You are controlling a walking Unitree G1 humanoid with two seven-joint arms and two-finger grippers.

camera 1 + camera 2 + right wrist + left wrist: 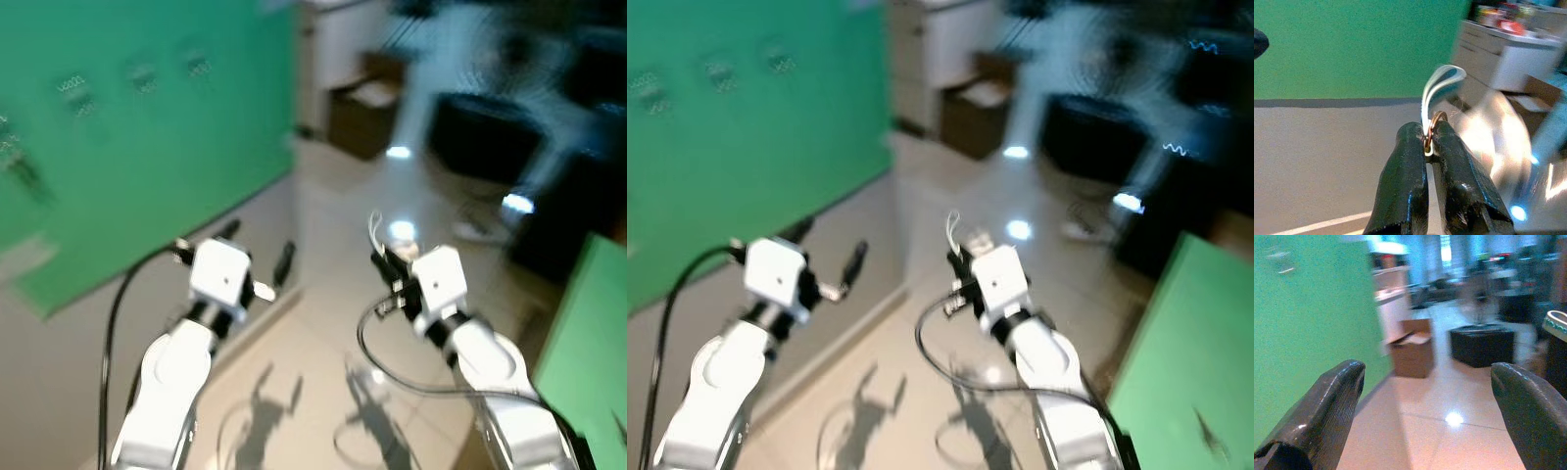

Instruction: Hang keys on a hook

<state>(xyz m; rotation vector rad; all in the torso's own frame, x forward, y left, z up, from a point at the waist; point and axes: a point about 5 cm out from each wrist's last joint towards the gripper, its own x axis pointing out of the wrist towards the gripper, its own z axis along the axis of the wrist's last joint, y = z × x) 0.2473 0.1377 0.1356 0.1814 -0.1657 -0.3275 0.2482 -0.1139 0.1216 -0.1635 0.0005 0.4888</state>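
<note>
From my head, both arms reach forward beside the green wall (147,147), where blurred hooks (76,95) hang. My left claw (1425,421) gapes empty. My right claw (1429,147) pinches the keys (1436,120); I should keep clenched and approach slowly.

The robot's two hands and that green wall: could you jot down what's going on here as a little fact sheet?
Right gripper: fingers shut on a key ring with a pale strap looping up from it
Left gripper: fingers wide apart, nothing between them
Green wall: on the robot's left, with small blurred fixtures near the top, possibly hooks
Floor: shiny pale tile
Cardboard box: open, by the wall's far end
Image quality: head views blurred
</note>
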